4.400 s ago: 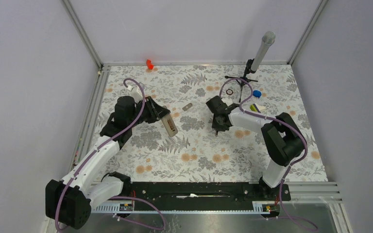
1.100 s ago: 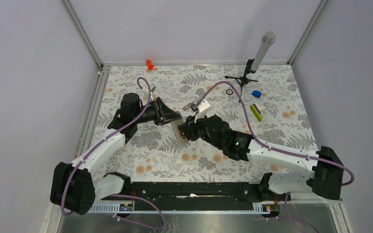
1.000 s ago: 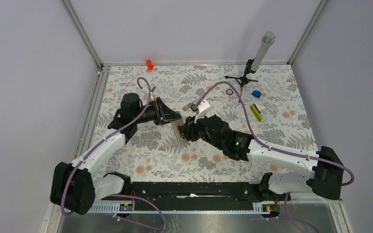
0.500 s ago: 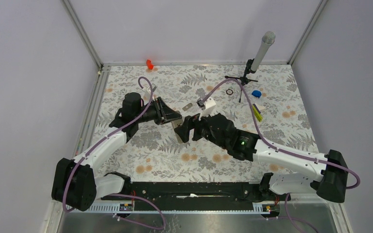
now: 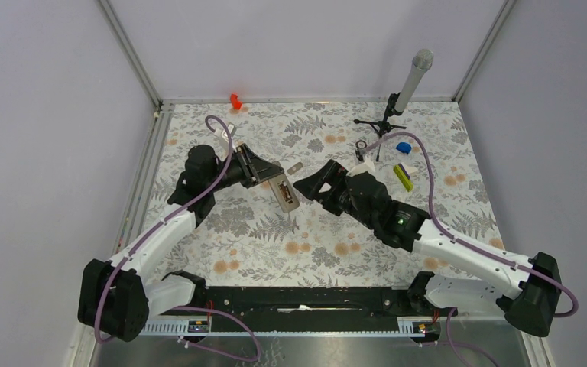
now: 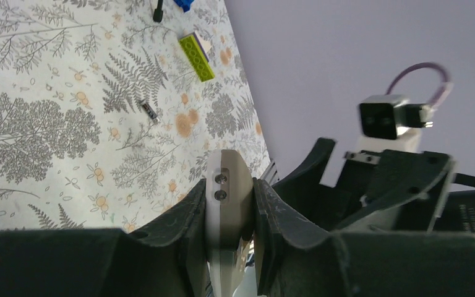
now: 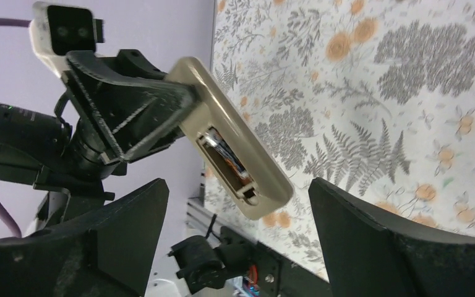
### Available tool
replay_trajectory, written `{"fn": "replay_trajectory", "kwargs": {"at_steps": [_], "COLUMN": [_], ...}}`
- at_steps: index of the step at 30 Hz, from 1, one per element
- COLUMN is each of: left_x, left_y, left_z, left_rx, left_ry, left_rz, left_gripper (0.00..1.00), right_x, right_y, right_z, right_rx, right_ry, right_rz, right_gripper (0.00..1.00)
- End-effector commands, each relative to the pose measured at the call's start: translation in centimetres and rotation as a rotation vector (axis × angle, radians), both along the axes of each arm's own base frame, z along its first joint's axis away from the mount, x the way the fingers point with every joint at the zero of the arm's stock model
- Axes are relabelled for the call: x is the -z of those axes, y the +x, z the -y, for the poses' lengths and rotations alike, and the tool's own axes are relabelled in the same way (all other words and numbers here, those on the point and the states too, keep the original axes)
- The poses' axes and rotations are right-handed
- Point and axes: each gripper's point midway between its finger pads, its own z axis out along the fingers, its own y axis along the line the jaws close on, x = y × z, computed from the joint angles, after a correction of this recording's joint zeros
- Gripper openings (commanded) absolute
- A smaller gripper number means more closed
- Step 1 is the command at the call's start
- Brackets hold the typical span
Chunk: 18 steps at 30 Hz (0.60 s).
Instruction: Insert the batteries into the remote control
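My left gripper (image 5: pixel 266 174) is shut on the remote control (image 5: pixel 286 196) and holds it above the table, its far end pointing toward the right arm. In the right wrist view the remote control (image 7: pixel 238 158) shows its open compartment, with one of the batteries (image 7: pixel 224 152) lying inside. My right gripper (image 5: pixel 315 182) stands open just right of the remote, touching nothing. Its fingertips (image 7: pixel 151 198) frame the remote's end with a wide gap. A second battery (image 6: pixel 150 111) lies loose on the table in the left wrist view.
A small grey flat piece (image 5: pixel 296 167) lies on the floral table (image 5: pixel 260 245) between the arms. At the back right are a dark ring (image 5: pixel 361 144), a blue item (image 5: pixel 403 147), a yellow-green bar (image 5: pixel 403 177) and a microphone on a stand (image 5: pixel 411 80). A red item (image 5: pixel 235 100) sits at the back edge.
My right gripper has opened wide and drawn back to the right, away from the remote. The left gripper has shifted slightly toward the back, still holding the remote.
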Motion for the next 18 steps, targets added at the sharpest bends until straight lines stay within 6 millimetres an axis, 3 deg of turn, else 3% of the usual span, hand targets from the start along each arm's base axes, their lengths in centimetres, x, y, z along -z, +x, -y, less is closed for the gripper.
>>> {"fn": "replay_trajectory", "kwargs": {"at_steps": [1,13,18], "left_x": [-4.6,-5.1,-5.3], "left_y": [1.1,0.8,0.6], "left_z": [-0.4,0.1,0.1], "left_rx": [-0.059,-0.040,-0.029], "left_ry": [-0.075,-0.132,-0.133], "left_rz": [0.128,0.058,0.072], "left_gripper": [0.00,0.00,0.00], "right_x": [-0.6,-2.8,-1.9], "right_y": [-0.4,0.3,0.5], "right_z": [-0.5,-2.4,-3.4], "right_rx": [0.060,0.008,-0.018], "right_ry": [0.248,0.496,0.512], "right_rz": [-0.135,-0.150,-0.232], "right_gripper": [0.93,1.00,1.00]}}
